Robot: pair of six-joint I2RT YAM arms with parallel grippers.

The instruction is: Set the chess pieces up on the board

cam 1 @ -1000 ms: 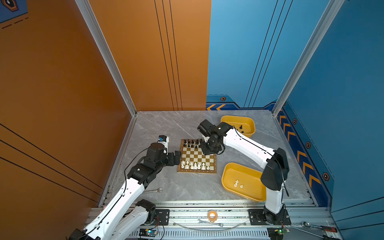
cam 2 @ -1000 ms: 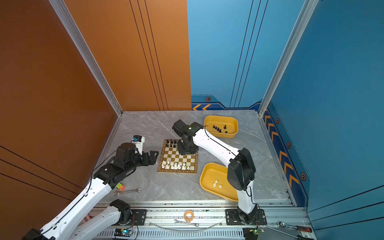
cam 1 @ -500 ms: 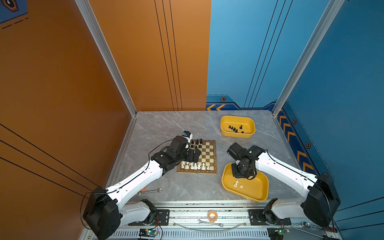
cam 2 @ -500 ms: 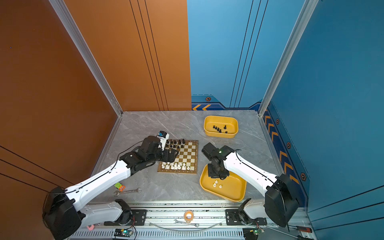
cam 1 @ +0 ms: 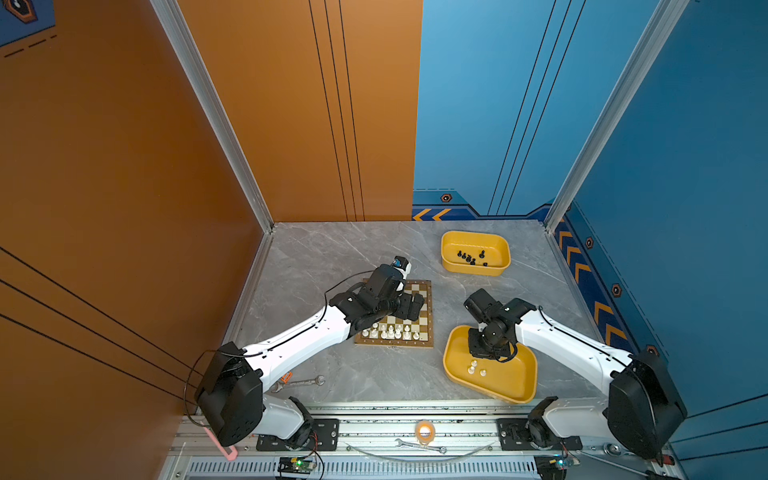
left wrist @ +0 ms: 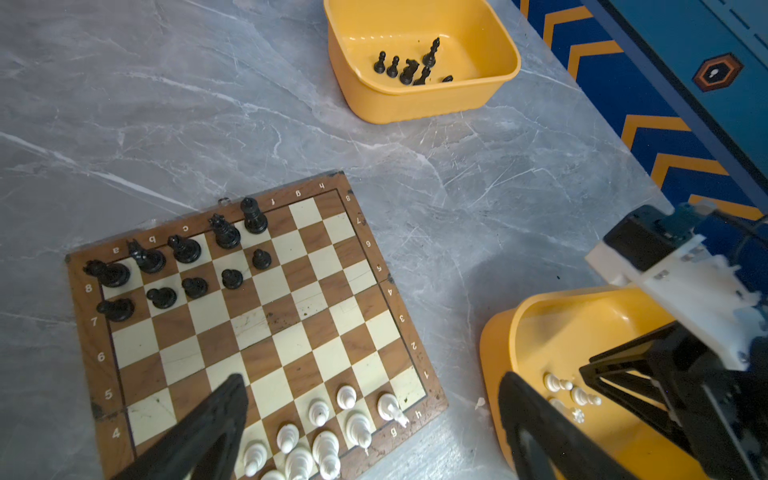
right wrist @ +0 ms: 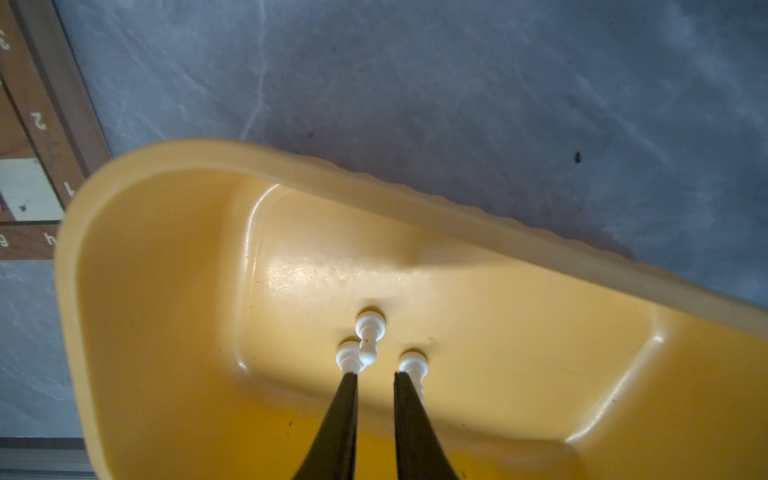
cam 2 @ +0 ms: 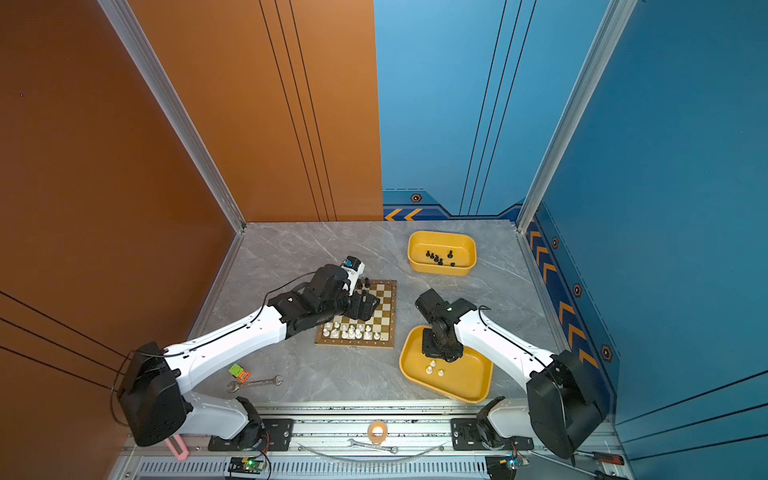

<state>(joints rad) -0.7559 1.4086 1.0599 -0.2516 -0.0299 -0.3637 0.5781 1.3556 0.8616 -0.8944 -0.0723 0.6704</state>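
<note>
The board [cam 1: 424, 318] [cam 2: 385, 309] [left wrist: 299, 316] lies mid-table. Black chess pieces [left wrist: 187, 249] fill part of its far-left rows; white chess pieces [cam 1: 390, 332] [left wrist: 320, 432] stand along its near edge. My left gripper [cam 1: 409, 309] [cam 2: 365, 307] [left wrist: 372, 376] hovers over the board, open and holding nothing. My right gripper [cam 1: 488, 355] [cam 2: 440, 353] [right wrist: 376, 373] reaches down into the near yellow tray [cam 1: 498, 390] [right wrist: 166, 291]. Its jaws stand a narrow gap apart with nothing between them. The tips sit just short of three white pieces [right wrist: 370, 324] [cam 1: 473, 368].
A second yellow tray [cam 1: 476, 239] [left wrist: 415, 104] at the back right holds several black pieces [cam 1: 471, 257]. A wrench [cam 1: 299, 382] and a small green and orange block [cam 2: 237, 371] lie near the front left. Orange and blue walls enclose the table.
The left arm swung from beside the board to over it. The right arm left the board's far edge, went down into the near tray, and its jaws narrowed.
</note>
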